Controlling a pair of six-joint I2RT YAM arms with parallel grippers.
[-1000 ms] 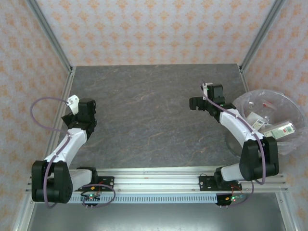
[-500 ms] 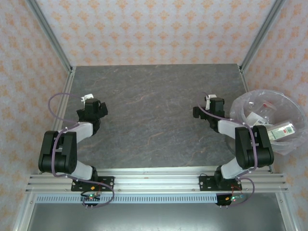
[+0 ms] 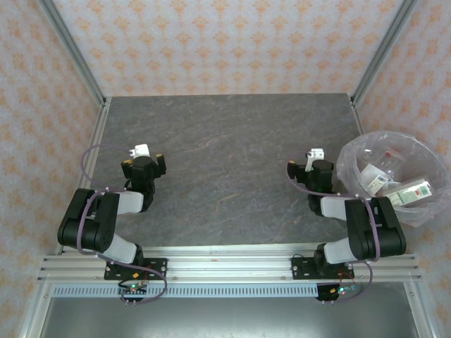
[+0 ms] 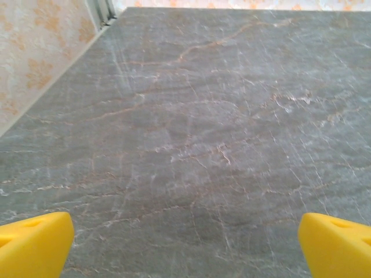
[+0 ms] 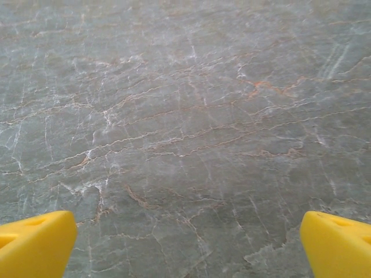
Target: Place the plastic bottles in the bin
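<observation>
- Top external: I see the plastic bottles (image 3: 396, 189) lying inside the bin (image 3: 421, 151), at the worktop's (image 3: 225, 141) right edge.
- Left gripper (image 4: 185, 240) and right gripper (image 5: 188, 243) — both spread wide, holding nothing.

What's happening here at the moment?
Nothing is being handled. The left claw and right claw both hang open and empty above the table, arms folded near their bases. The plastic bottles in view lie inside the bin at the table's right edge, so the job looks finished.
</observation>
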